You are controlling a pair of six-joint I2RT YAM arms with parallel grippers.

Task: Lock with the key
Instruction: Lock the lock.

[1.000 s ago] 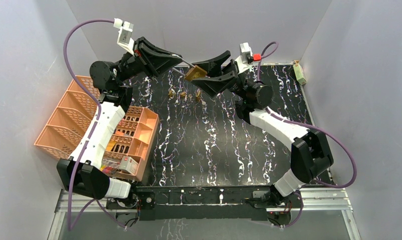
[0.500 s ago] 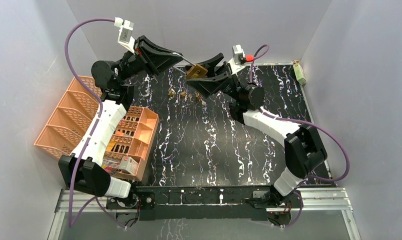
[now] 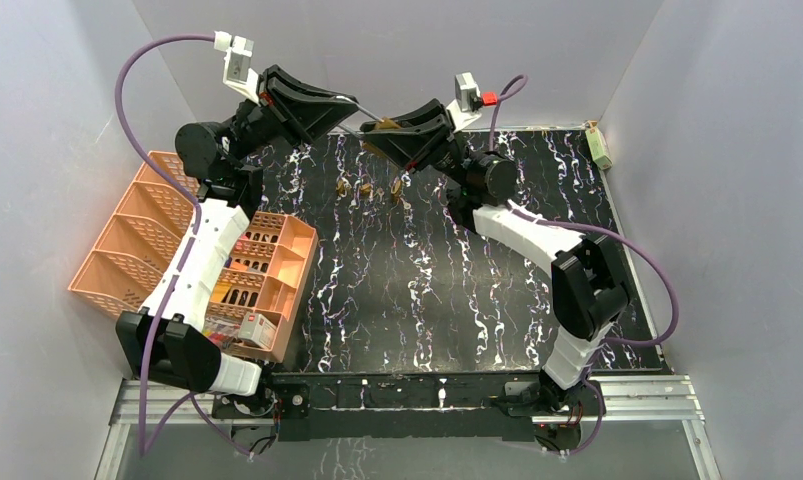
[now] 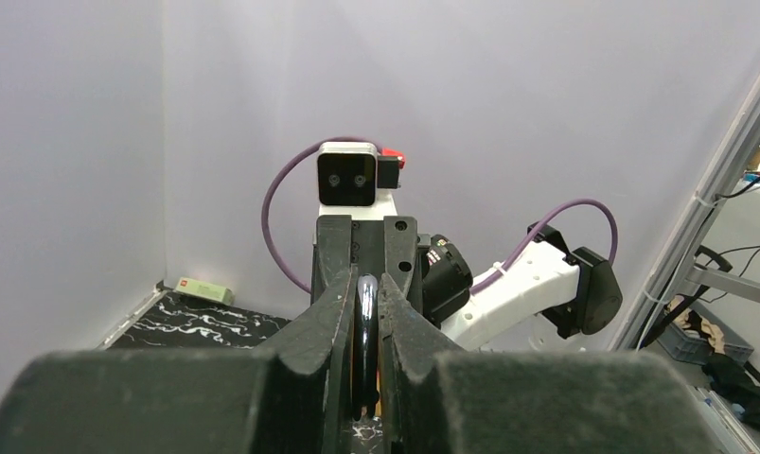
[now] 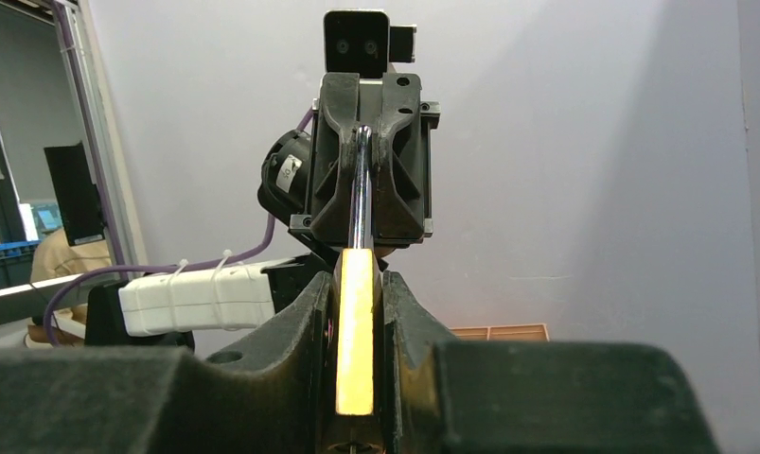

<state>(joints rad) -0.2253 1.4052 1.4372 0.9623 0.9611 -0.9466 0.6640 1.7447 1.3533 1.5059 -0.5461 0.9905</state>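
Observation:
A brass padlock (image 3: 385, 125) hangs in the air over the far part of the table, held between both grippers. My right gripper (image 3: 380, 131) is shut on its brass body (image 5: 356, 331). My left gripper (image 3: 349, 104) is shut on its steel shackle (image 4: 366, 322), which the right wrist view shows running from the body into the left fingers (image 5: 360, 189). Three small brass pieces (image 3: 367, 189) lie on the black marbled table (image 3: 427, 290) below the padlock; I cannot tell whether they are keys. No key shows in the lock or in either gripper.
An orange divided basket (image 3: 127, 245) stands at the left edge beside the left arm, with a small box (image 3: 258, 328) at its near end. A pale green box (image 3: 601, 147) lies in the far right corner. Grey walls close in three sides.
The left gripper has moved the padlock slightly toward the back wall. The right gripper has closed on the padlock's body, so it now hides most of it. The left grip has held.

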